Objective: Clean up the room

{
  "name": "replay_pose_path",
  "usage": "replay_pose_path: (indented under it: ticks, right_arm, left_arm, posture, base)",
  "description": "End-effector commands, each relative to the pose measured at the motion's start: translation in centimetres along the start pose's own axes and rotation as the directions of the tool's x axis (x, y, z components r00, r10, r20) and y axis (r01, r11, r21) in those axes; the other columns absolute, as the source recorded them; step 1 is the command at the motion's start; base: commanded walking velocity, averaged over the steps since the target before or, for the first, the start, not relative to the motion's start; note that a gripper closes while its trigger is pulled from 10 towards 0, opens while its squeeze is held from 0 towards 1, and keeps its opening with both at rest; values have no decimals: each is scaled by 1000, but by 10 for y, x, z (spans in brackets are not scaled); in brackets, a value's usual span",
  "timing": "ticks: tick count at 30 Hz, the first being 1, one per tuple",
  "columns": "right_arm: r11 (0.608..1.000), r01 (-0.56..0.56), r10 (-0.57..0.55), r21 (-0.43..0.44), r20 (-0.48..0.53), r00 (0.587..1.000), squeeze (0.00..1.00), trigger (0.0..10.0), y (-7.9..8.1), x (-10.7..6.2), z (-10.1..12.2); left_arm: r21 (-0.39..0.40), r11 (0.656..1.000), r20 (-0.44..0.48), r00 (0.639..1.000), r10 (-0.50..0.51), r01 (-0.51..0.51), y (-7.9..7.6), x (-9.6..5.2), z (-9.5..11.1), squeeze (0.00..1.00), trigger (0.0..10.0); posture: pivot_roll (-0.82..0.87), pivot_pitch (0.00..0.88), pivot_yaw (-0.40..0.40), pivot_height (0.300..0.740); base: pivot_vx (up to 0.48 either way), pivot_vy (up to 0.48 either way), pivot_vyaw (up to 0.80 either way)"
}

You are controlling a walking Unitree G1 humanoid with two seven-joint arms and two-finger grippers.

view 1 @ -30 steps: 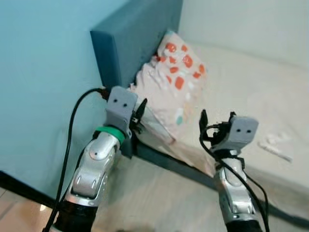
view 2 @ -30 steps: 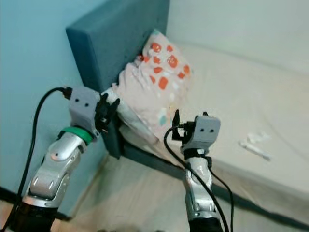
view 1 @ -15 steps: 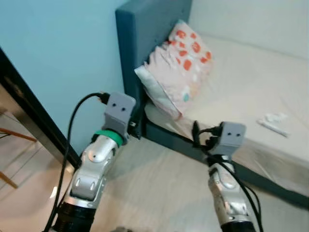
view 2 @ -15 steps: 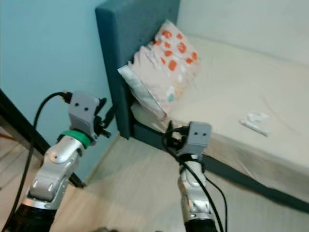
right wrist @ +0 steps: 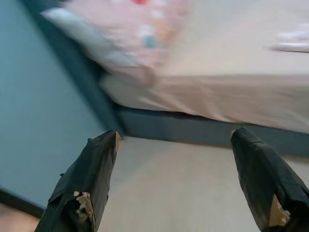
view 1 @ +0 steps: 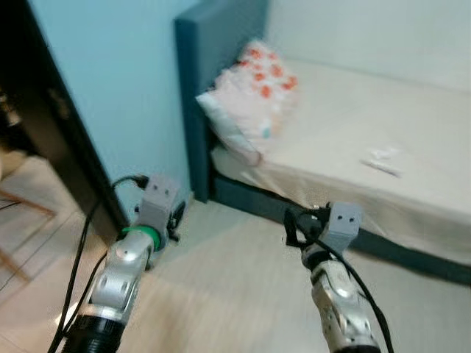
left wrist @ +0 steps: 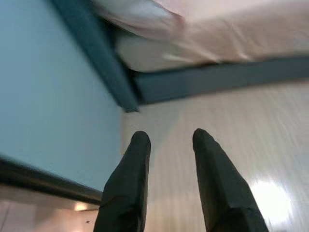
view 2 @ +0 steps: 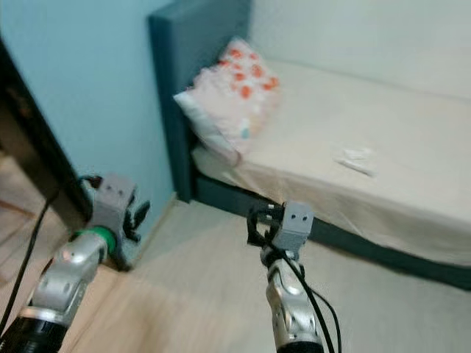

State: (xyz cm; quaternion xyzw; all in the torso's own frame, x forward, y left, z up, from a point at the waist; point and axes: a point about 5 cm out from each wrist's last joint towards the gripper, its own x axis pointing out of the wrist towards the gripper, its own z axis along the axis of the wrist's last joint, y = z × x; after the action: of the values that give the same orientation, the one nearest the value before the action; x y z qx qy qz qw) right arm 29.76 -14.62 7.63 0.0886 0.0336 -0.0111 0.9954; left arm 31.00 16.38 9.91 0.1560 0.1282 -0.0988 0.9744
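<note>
Left gripper [view 1: 175, 218]: we see its fingers a little apart and empty, high over the pale wood floor [view 1: 221, 294].
Pillow: the pink pillow with orange spots [view 1: 250, 92] leans on the teal headboard [view 1: 213, 44], up and ahead, between both arms.
Right gripper [view 1: 292, 228]: fingers spread wide, empty.
White crumpled scrap [view 1: 383, 158]: on the cream mattress [view 1: 353, 132], ahead and right; long axis crosswise; we judge the right arm nearer.
Change: the camera has pulled back; the bed looks farther off than half a second ago.
</note>
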Motion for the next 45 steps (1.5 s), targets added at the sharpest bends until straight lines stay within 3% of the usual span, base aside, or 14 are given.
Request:
replay_pose_path:
  ticks: [1,9,31,41,44,45]
  right_arm:
    - [999,-22,21,-29,-18,1000,0,10000,3,-3,-8]
    - [1000,-12,11,-20,-11,1000,0,10000,2,0,-7]
    - [999,-13,14,-36,18,1000,0,10000,3,3,-5]
    - [997,-14,18,-75,50,999,0,10000,3,5,-3]
    - [996,-27,31,-85,47,998,0,10000,5,4,-6]
    - [996,-36,39,-88,40,998,0,10000,8,4,-9]
  left_arm:
    - [-5,1000,-5,1000,-7,7,0,0,-6,0,10000]
    - [-58,998,16,1000,0,1,-3,6,1,0,10000]
    - [-57,998,78,997,11,-7,-5,14,5,0,10000]
    - [-21,1000,129,991,21,-18,-9,15,8,0,10000]
    - [11,1000,132,991,13,-14,-11,14,4,0,10000]
    - [65,998,119,993,10,-18,-12,13,-5,0,10000]
  posture:
    - [62,42,38,739]
    - [54,28,45,739]
    - [51,20,47,739]
    - [52,13,44,739]
    - [52,13,44,739]
    - [56,8,41,739]
  base:
    - [0,0,-706]
    - [0,0,-709]
    - [0,0,-720]
    - [354,105,-281]
    - [420,0,0]
    - [416,0,0]
